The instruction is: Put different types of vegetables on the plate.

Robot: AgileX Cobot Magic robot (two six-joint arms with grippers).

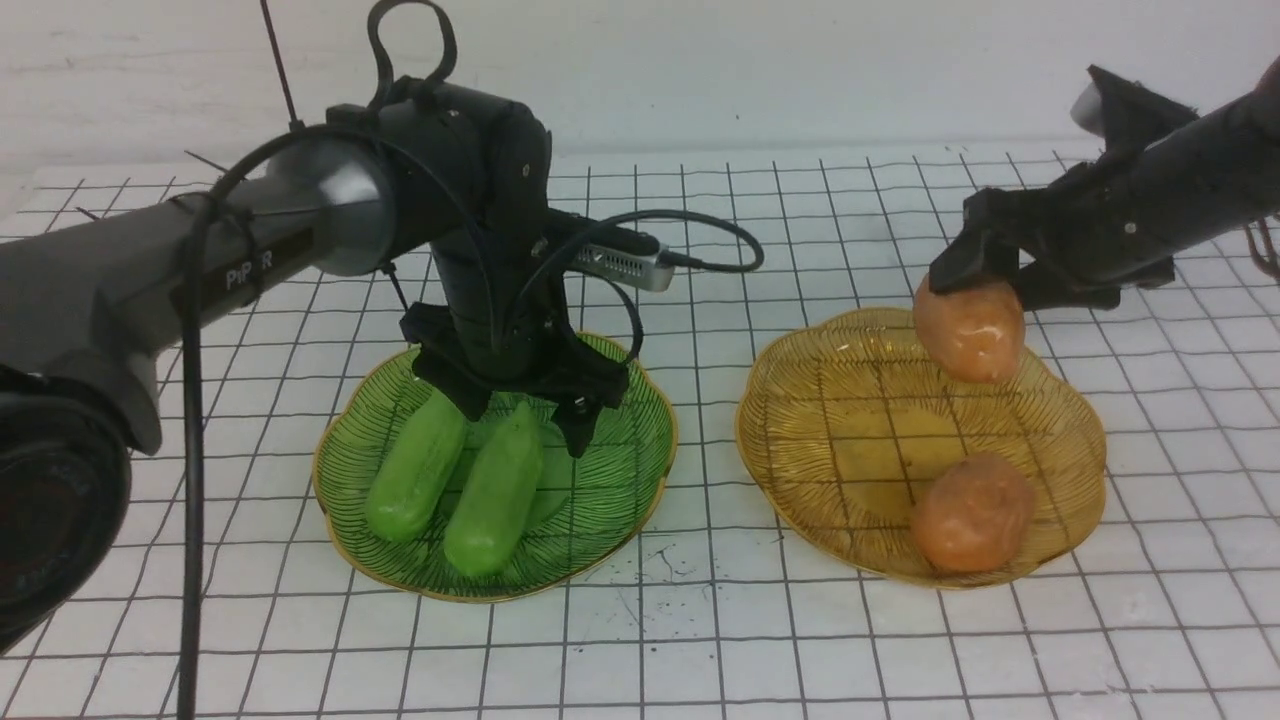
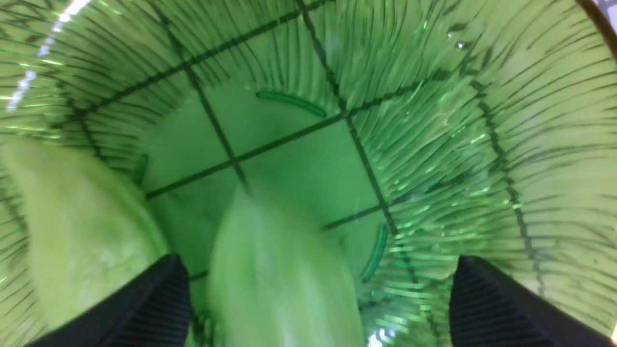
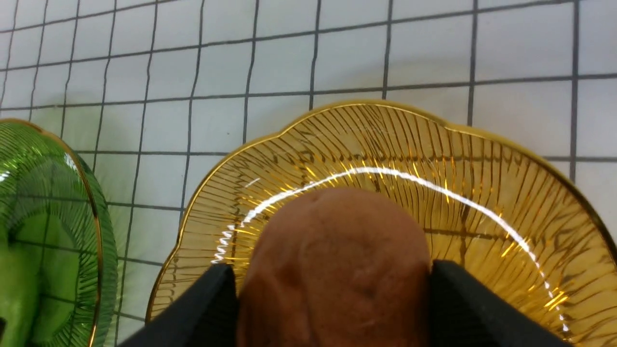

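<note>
Green plate [image 1: 620, 500]: two cucumbers [image 1: 495, 492], left gripper [image 1: 510, 425] above, fingers apart. Amber plate [image 1: 800, 480], right: one potato [image 1: 975, 512] near side, another [image 1: 970, 330] clamped in right gripper [image 1: 985, 270] above far side.

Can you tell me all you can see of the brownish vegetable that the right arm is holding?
It is a plump, potato-like oval, orange-brown and smooth with a slight shine and shallow dents, perhaps plastic. The right gripper pinches it from both sides, hiding part of it. It appears raised over the far right part of the amber plate, apart from the similar oval lying there.
</note>
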